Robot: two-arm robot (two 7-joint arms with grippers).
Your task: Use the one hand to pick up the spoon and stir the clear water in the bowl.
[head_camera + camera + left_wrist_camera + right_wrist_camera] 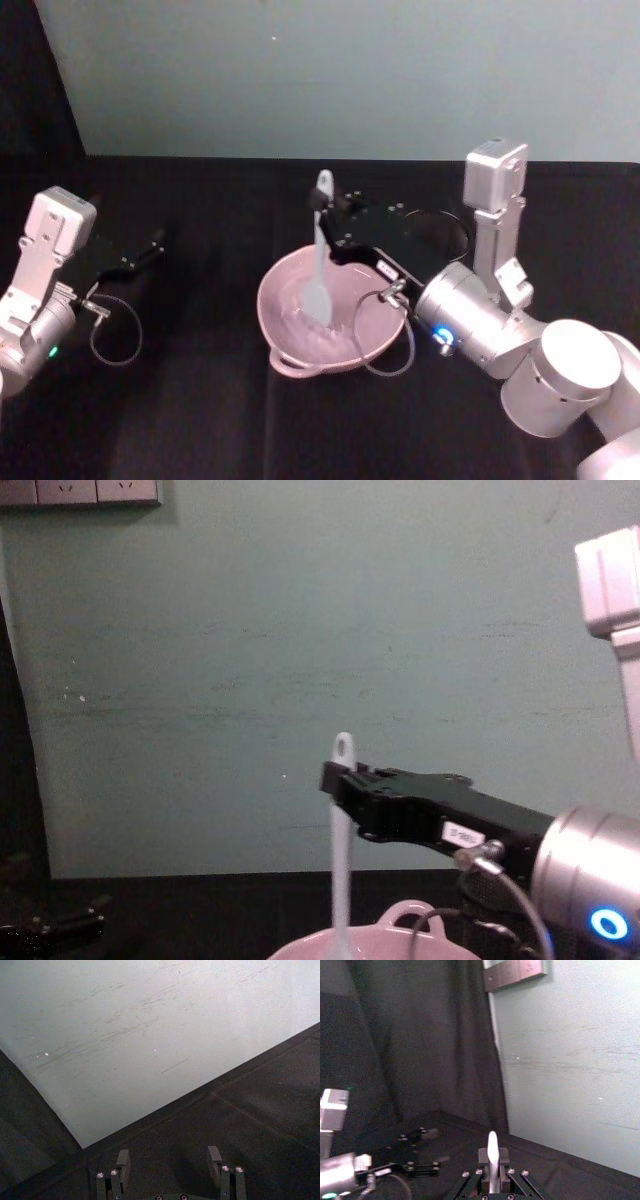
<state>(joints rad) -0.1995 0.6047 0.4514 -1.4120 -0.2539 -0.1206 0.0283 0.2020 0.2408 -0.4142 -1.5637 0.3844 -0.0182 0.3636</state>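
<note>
The pale pink bowl [300, 300] sits mid-table with its loop handle toward me; its rim [400, 935] shows at the bottom of the chest view. The white spoon [318, 255] stands nearly upright, its flat head down inside the bowl and its holed handle tip up. My right gripper [330, 215] is shut on the spoon's upper handle [341, 810], reaching in from the right above the bowl. In the right wrist view the handle [492, 1157] rises between the closed fingers. My left gripper [169, 1160] rests open on the left of the table, holding nothing.
A black cloth [200, 400] covers the table, backed by a pale green wall [350, 70]. A black wire-mesh cup [435, 232] stands behind the right arm. A loose cable [115, 335] loops by the left arm. A dark curtain [30, 90] hangs far left.
</note>
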